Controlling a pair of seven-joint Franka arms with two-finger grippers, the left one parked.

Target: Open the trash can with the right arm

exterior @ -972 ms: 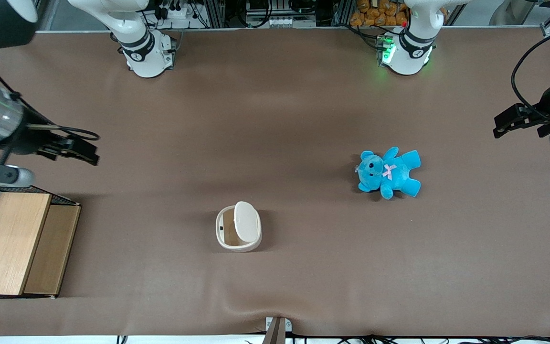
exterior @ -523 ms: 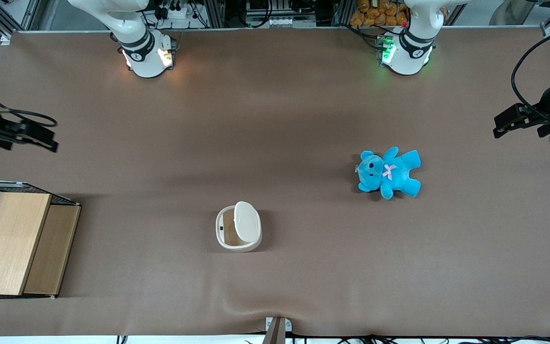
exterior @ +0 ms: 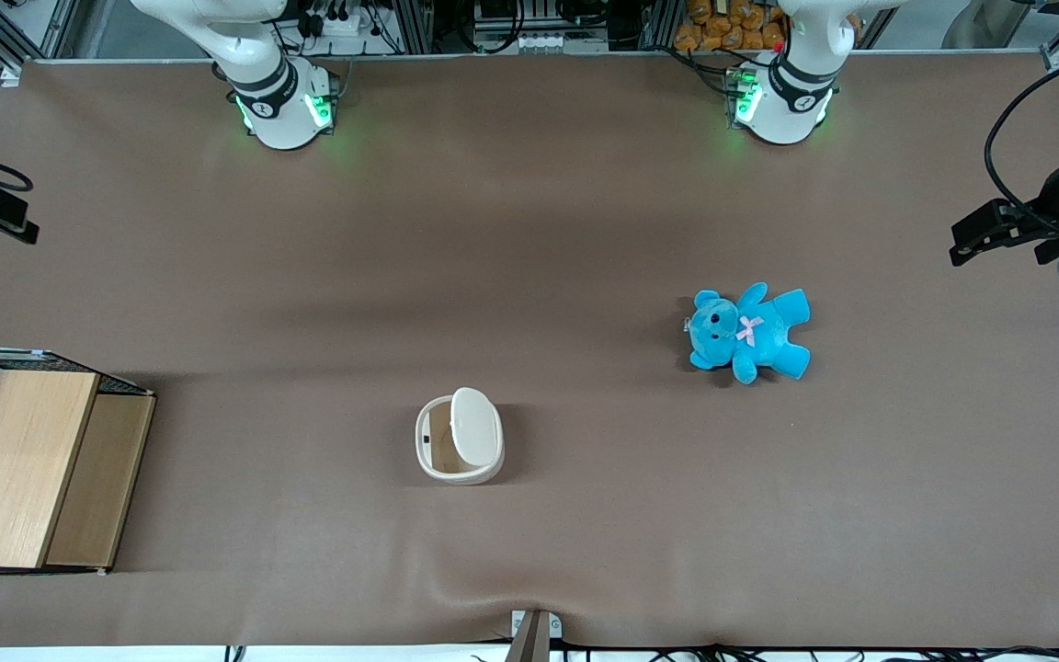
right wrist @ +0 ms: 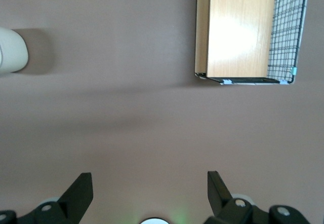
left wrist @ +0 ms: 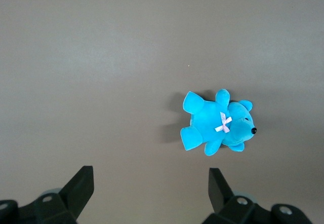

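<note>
The cream-white trash can (exterior: 459, 437) stands on the brown table, nearer the front camera than the table's middle. Its flat lid (exterior: 475, 424) is tipped up on its hinge, and the tan inside shows beside it. A bit of the can also shows in the right wrist view (right wrist: 10, 49). My right gripper (exterior: 5, 219) hangs high at the working arm's end of the table, well away from the can and farther from the camera. In the right wrist view the gripper (right wrist: 149, 176) is open and empty over bare table.
A wooden box (exterior: 24, 469) with a wire-mesh side sits at the working arm's end, near the front edge; it also shows in the right wrist view (right wrist: 238, 29). A blue teddy (exterior: 748, 333) lies toward the parked arm's end and shows in the left wrist view (left wrist: 217, 122).
My right arm has drawn back toward its end of the table and away from the camera, so only the gripper's tip still shows. The can and teddy have not moved.
</note>
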